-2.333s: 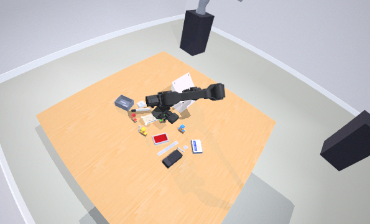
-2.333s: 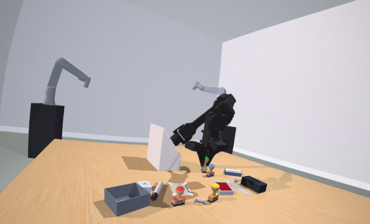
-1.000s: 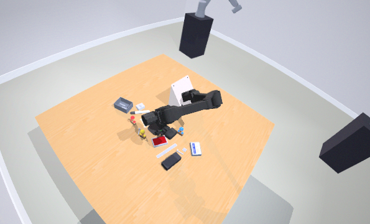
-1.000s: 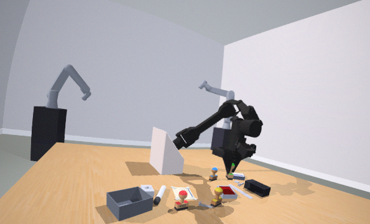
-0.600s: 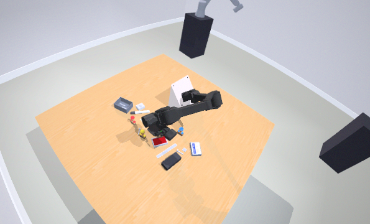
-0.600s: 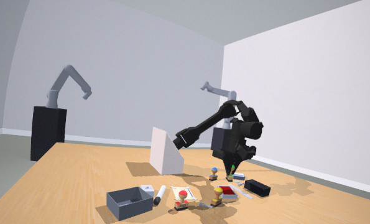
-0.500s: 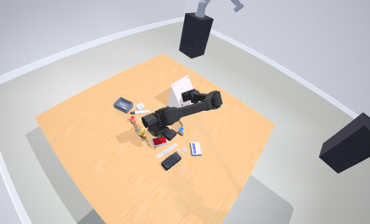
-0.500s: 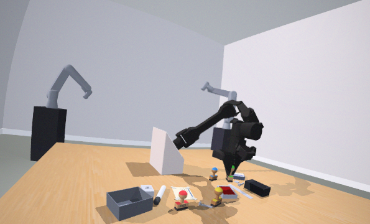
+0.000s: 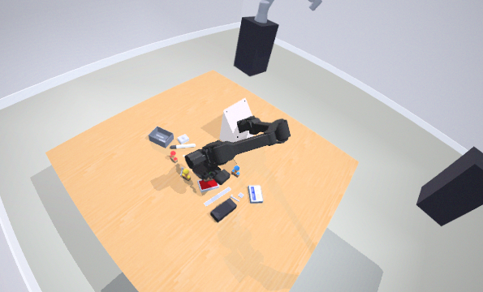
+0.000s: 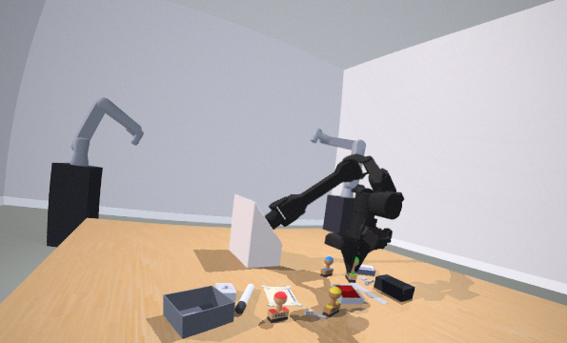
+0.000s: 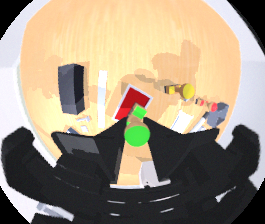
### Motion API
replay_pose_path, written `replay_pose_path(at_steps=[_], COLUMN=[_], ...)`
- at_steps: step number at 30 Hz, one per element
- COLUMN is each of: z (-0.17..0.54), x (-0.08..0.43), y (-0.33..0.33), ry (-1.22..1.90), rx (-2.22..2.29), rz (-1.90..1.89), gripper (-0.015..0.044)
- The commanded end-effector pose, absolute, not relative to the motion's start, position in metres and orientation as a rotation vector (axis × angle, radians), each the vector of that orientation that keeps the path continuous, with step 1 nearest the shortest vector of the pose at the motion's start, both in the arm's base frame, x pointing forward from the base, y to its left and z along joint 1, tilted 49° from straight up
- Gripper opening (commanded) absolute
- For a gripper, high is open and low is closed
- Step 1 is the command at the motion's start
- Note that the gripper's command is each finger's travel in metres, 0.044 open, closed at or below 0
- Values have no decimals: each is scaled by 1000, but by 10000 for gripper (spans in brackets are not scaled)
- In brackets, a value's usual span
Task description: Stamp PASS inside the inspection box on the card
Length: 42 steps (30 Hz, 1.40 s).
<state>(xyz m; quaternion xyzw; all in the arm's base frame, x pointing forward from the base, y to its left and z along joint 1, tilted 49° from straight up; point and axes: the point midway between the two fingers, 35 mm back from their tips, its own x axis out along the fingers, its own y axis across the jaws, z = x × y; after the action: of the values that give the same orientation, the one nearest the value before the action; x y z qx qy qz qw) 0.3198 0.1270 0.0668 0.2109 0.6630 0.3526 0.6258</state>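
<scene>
My gripper (image 10: 354, 268) (image 11: 136, 125) is shut on the green-topped stamp (image 10: 352, 276) (image 11: 137, 135), which hangs knob up between the fingertips. In the wrist view its green-banded block overlaps the near end of the red ink pad (image 9: 209, 185) (image 10: 350, 292) (image 11: 133, 99). In the exterior view the block shows just behind the pad; its height and any contact cannot be told. The arm hides the fingertips in the top view. The card (image 10: 283, 296) lies flat beyond the red-topped stamp; its inspection box is too small to make out. The stamp's lettering is not readable.
A yellow-topped stamp (image 9: 186, 174) (image 10: 334, 300) (image 11: 188, 91) stands beside the pad, a blue-topped stamp (image 9: 235, 170) (image 10: 328, 267) behind it. A red-topped stamp (image 9: 174, 156) (image 10: 279, 305), grey bin (image 9: 161, 137), ruler (image 9: 217, 196), black box (image 9: 223, 210) and white wedge (image 10: 254, 238) surround the work area.
</scene>
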Motion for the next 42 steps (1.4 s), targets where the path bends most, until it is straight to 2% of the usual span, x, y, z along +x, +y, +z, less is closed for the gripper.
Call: replay_pose_path(at_steps=[1,42], z=[64,47], x=[319,314], y=[130,151], ry=[1523,1522], rx=[490,491], rz=[811,814], gripper=[0,0])
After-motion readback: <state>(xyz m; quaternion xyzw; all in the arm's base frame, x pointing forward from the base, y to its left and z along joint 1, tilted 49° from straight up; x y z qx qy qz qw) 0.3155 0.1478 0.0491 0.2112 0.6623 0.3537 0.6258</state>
